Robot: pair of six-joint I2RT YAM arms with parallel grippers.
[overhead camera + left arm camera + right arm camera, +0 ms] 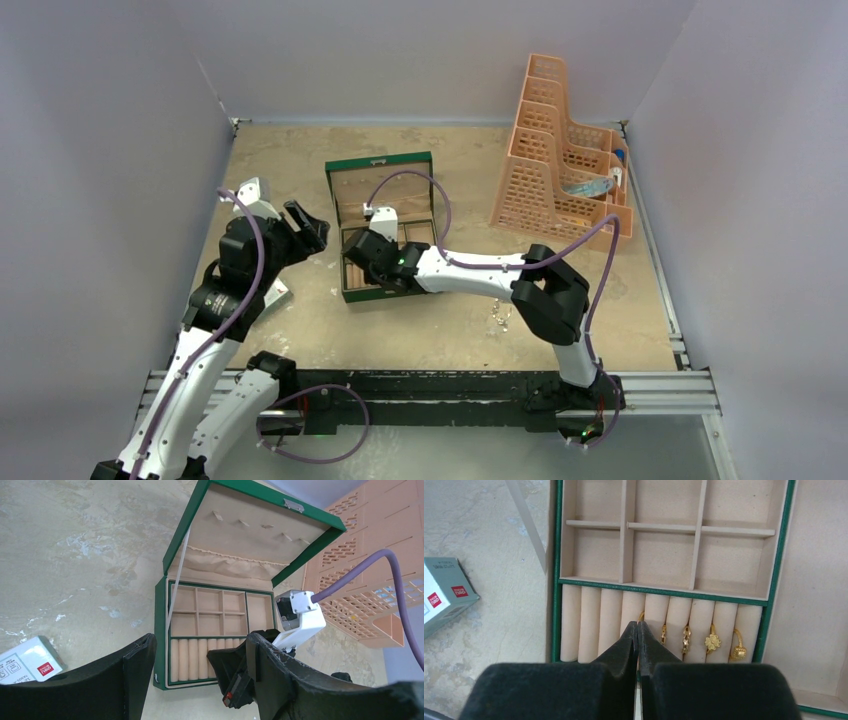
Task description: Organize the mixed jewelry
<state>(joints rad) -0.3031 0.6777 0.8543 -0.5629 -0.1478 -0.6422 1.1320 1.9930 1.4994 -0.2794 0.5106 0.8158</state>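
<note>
Black fingertips [628, 637] of right hand [638, 626] fill the wrist view, clenched tip to tip w/ no gap, low over the ring rolls [594, 622] at the front of the green box [556, 580]. One gold ring [642, 616] sits right at the tips, half hidden. Can't tell if it's pinched or only seated in its slot. Four more gold rings [712, 641] stand in slots to the right, each btwn two rolls, apart from one another. Behind the rolls the small compartments [661, 555] look bare. Carton [444, 592] lies on counter [499, 540] left of box

Off the box's left side the left hand [200, 642] hangs released, jaws wide, gripping nothing

Step in hand, prob: seating a ring in the rolls. To do it well:
- press straight down along the slot, not across, so neighbours aren't knocked
- let go only once the ring stands by itself
- lift vertically, tips clear before swinging away

Likely next pick is the tiny silvery bits [497, 318] on counter right of box, well apart from it. They're v. small, so they need a low, square approach. Orange rack [560, 160] at far right, not involved
</note>
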